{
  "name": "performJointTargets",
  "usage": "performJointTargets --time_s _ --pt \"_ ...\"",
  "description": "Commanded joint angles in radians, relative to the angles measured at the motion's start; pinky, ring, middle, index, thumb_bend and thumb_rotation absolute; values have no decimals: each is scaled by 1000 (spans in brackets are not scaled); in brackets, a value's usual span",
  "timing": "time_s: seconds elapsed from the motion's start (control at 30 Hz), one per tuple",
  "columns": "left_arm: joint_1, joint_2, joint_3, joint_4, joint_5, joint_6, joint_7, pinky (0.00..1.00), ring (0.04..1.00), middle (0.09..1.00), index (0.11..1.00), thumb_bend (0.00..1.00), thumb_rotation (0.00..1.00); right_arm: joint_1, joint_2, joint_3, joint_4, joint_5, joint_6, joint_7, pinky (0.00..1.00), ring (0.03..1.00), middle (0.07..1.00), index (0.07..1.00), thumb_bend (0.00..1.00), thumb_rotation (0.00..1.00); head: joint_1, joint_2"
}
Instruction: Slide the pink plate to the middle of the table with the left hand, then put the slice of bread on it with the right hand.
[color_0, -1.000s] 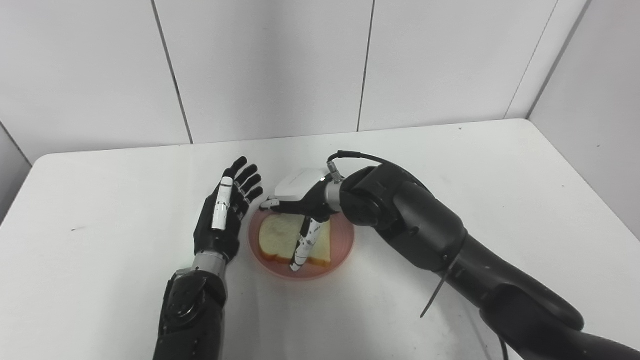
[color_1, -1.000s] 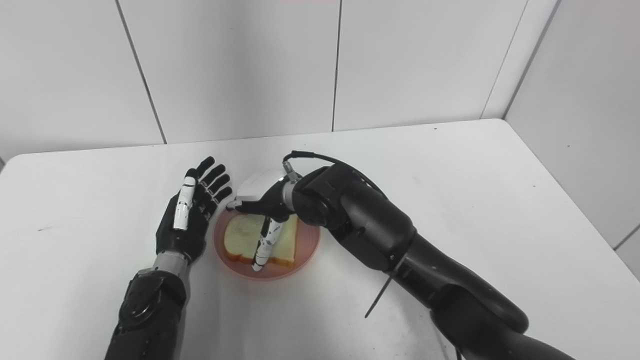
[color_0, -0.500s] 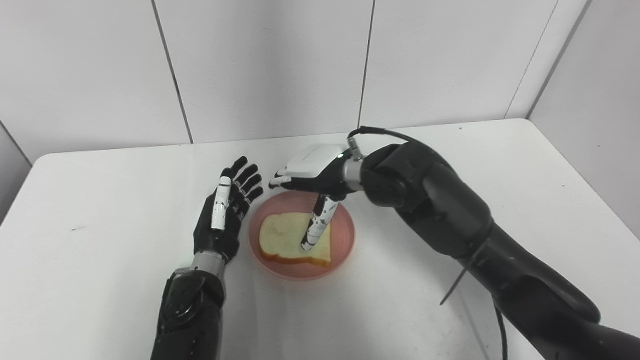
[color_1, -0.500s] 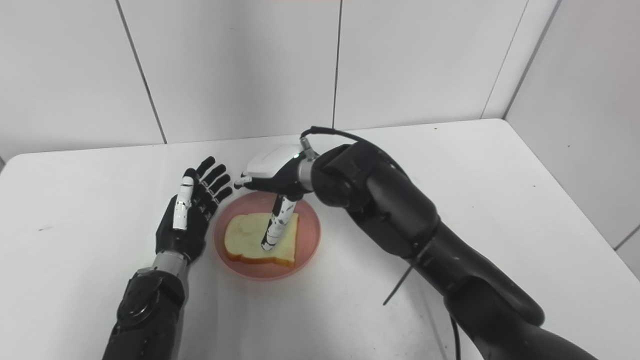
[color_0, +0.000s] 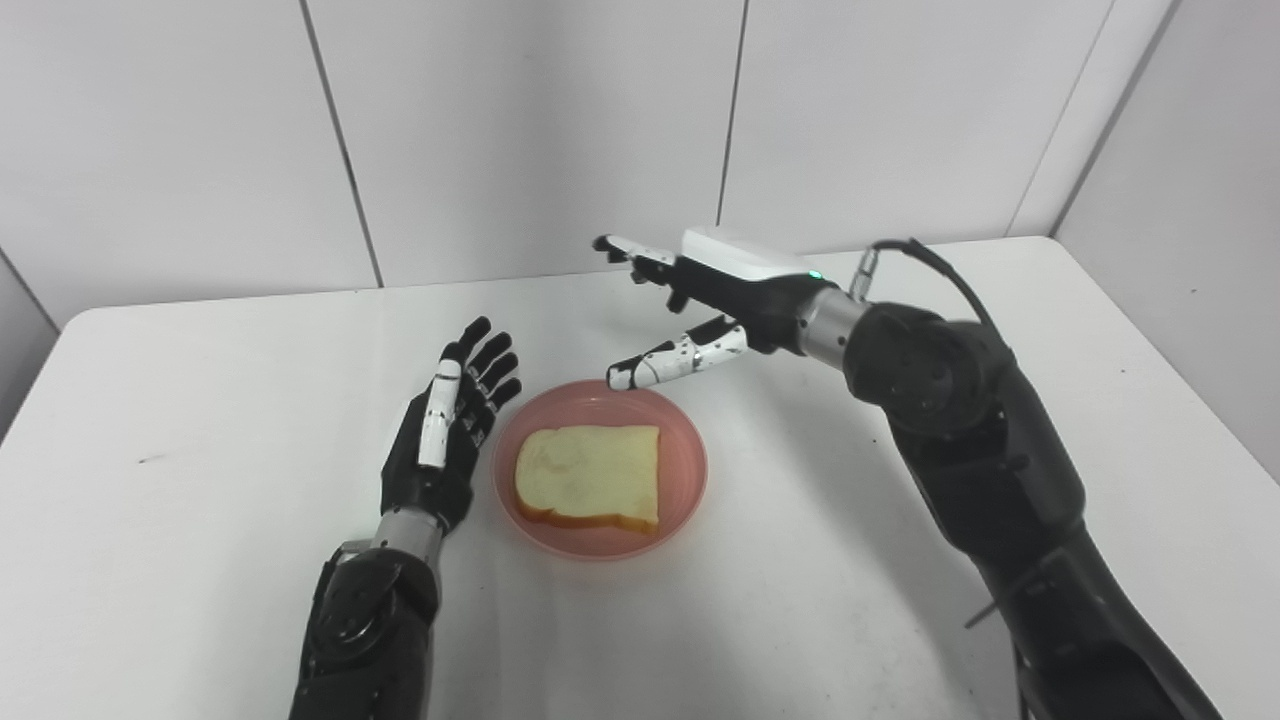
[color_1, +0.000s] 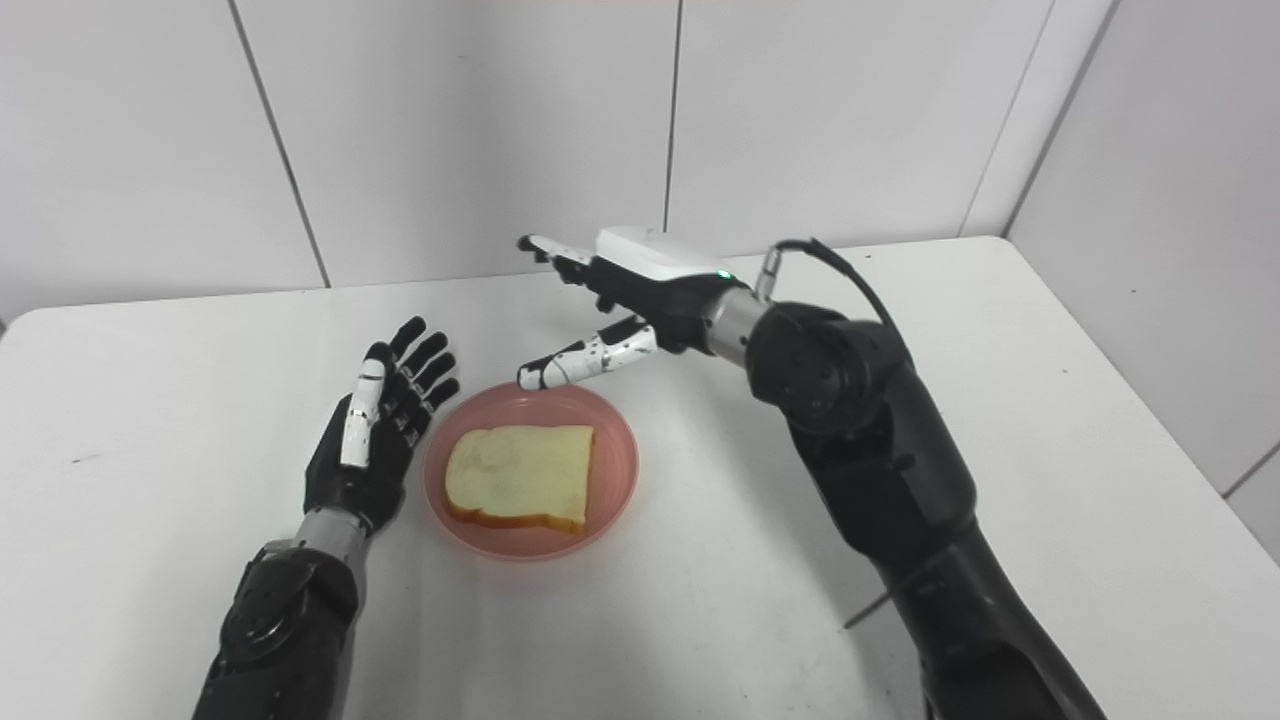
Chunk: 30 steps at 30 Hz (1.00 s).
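The pink plate (color_0: 683, 478) sits near the middle of the white table, and the slice of bread (color_0: 590, 476) lies flat on it. My left hand (color_0: 447, 427) rests open just left of the plate's rim, palm turned toward the plate, fingers stretched away from me. Above and behind the plate, my right hand (color_0: 700, 300) hovers open, its fingers spread and pointing left, holding nothing. In the right eye view the bread (color_1: 522, 475) and the right hand (color_1: 625, 300) appear the same way.
The white table (color_0: 900, 330) ends at a tiled wall behind and a wall on the right. A black cable loops off my right wrist (color_0: 905, 255).
My right hand let go of the bread, opened, and rose up and back to the right, off the plate. The bread stays on the plate. The left hand has barely moved.
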Motion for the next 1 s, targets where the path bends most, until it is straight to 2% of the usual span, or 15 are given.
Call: performJointTargets --time_s 0.0,0.13,0.3,0.47,0.53,0.7,0.77,0.9,0.97 --pt "60 15 -17 -7 33 24 7 956 960 961 959 505 979 14 15 -40 -49 44 48 -61 921 991 999 1000 806 991 2 -1" --pt "99 13 -28 -86 46 35 25 976 974 976 976 478 1000 113 53 -102 -62 119 93 -144 949 1000 1000 1000 772 1000 3 -4" --pt "132 9 -33 -148 75 33 59 968 977 984 983 464 1000 224 123 -182 -64 225 58 -290 988 1000 1000 1000 609 1000 5 -6" --pt "152 19 -46 -179 93 5 56 999 999 1000 1000 422 1000 294 210 -250 -47 316 -17 -457 1000 1000 1000 1000 611 1000 7 -10" --pt "160 24 -56 -186 120 -18 64 1000 1000 1000 1000 407 1000 316 236 -267 -37 371 -51 -497 1000 1000 1000 1000 582 1000 11 -11" --pt "185 30 -87 -201 217 -48 109 1000 1000 1000 1000 543 1000 384 278 -271 -14 456 -101 -556 1000 1000 1000 1000 518 1000 20 -17" --pt "198 34 -100 -224 242 -24 117 1000 1000 1000 1000 557 1000 409 297 -268 -2 464 -132 -593 1000 1000 1000 1000 490 1000 25 -22" --pt "222 46 -117 -238 280 -20 122 1000 1000 1000 1000 573 1000 444 345 -279 39 530 -197 -649 1000 1000 1000 1000 432 1000 28 -28" --pt "235 39 -111 -240 249 -12 108 1000 1000 1000 1000 611 1000 460 354 -274 61 540 -235 -669 1000 1000 1000 1000 415 1000 32 -30"
